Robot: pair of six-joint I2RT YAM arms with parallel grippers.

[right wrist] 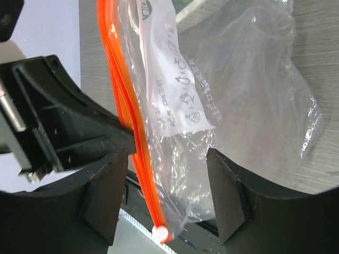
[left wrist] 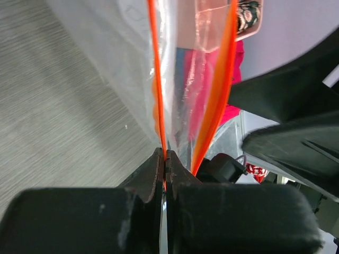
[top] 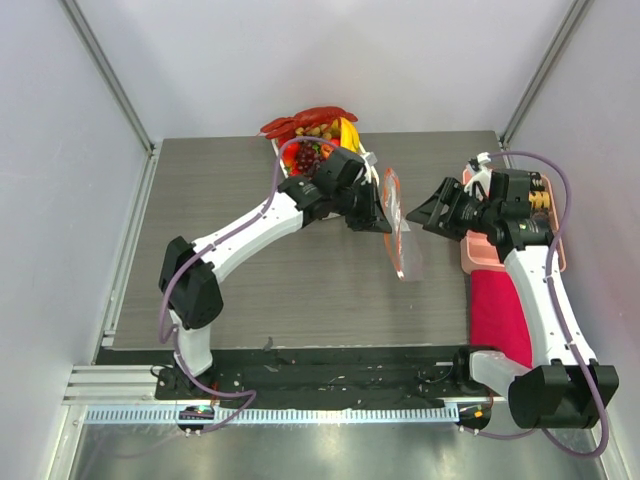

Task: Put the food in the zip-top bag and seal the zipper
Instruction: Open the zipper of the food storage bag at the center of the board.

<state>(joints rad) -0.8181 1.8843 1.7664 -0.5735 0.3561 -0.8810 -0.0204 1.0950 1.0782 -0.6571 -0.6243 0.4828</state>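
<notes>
Two robot arms are working one clear zip-top bag above the middle of the grey table. The left gripper is pinching one lip of the orange zipper, its jaws pressed together on the strip, apparently to hang the bag upright with its mouth off the surface. The second orange lip is bowing away to the side, leaving the mouth parted. The right gripper is pointing at the bag from just to its right with its jaws spread wide, touching nothing that can be made out. It is seemingly lining up to take the free lip and pull the opening wide for loading. One white end piece is showing at one end of the strip. The bag is looking empty. The food is sitting in a single heap at the table's far edge, well apart from the bag, its pieces too bunched to count. One pink tray and one red cloth are lying beneath the right arm.
</notes>
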